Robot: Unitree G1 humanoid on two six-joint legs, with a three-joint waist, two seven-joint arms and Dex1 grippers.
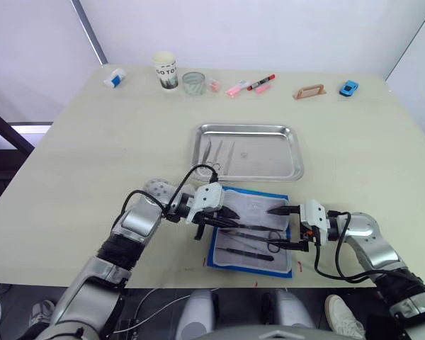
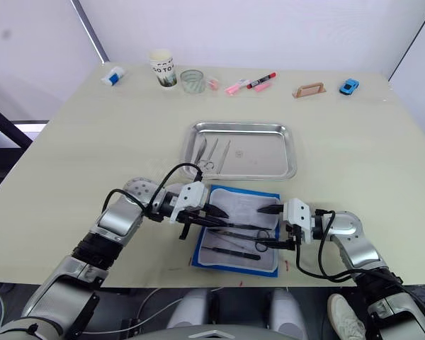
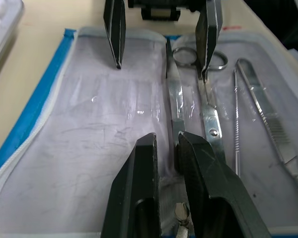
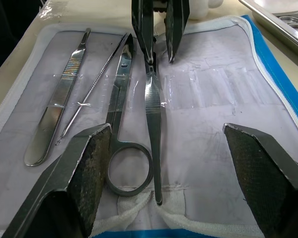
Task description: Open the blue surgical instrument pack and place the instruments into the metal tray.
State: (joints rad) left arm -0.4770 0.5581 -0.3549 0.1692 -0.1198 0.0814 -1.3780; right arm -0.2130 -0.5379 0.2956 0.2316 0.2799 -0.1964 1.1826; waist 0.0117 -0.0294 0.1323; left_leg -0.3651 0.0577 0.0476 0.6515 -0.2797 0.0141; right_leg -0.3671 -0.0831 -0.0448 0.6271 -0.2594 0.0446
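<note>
Pale surface (image 1: pixel 92 163) carries the metal tray (image 1: pixel 295 152) beyond both grippers. Between them the blue surgical instrument pack (image 1: pixel 282 200) lies open; left gripper (image 3: pixel 167 144) jaws nearly shut over tweezers (image 4: pixel 153 104), right gripper (image 4: pixel 166 148) jaws apart, likely steadying.

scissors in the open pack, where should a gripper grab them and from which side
Probably the straight shank of the scissors, just past the ring handle, from above with one finger on each side. They lie flat on the pack's lining, tweezers close alongside.
</note>
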